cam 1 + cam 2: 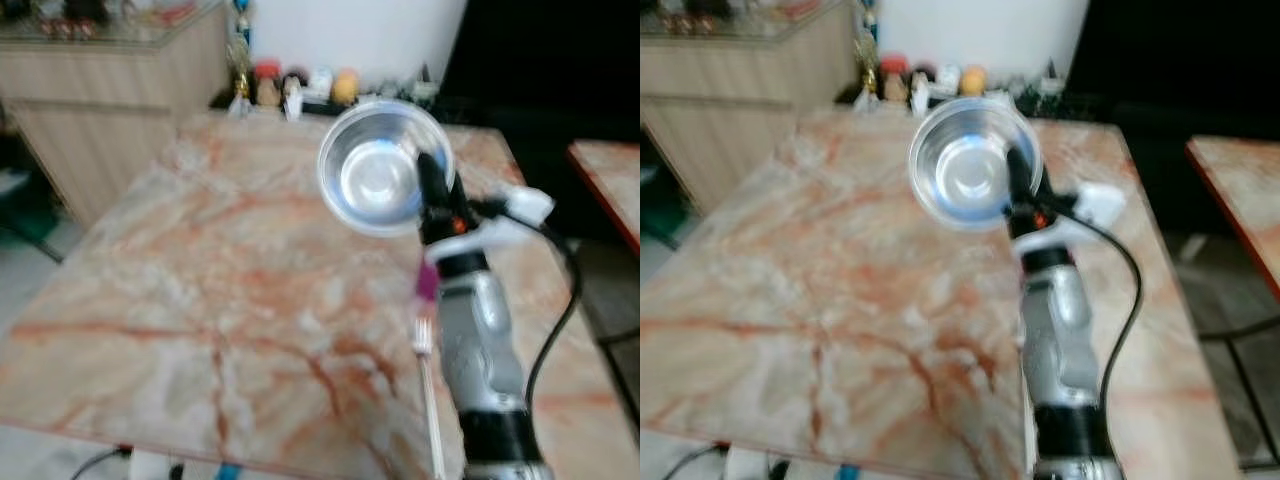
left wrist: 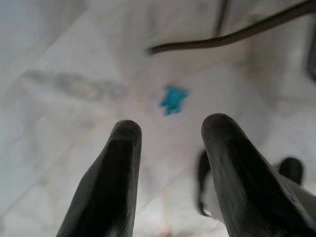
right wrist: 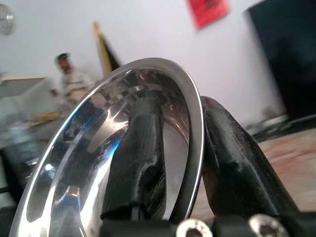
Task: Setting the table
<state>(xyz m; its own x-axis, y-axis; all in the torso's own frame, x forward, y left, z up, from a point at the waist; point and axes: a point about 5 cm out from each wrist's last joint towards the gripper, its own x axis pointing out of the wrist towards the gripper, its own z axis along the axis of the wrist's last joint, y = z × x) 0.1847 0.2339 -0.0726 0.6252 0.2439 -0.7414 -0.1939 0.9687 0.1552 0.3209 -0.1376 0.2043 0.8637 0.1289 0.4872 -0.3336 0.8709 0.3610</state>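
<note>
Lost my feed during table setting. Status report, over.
Right gripper shut on steel bowl rim, held tilted over marble table. Left gripper open above floor. Fork beside right arm.

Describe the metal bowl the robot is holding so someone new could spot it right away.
Look above the far half of the pink marble table. The right gripper pinches the rim of a shiny steel bowl, held tilted in the air. Unlike the small colourful items at the table's far edge, it is bare metal.
</note>
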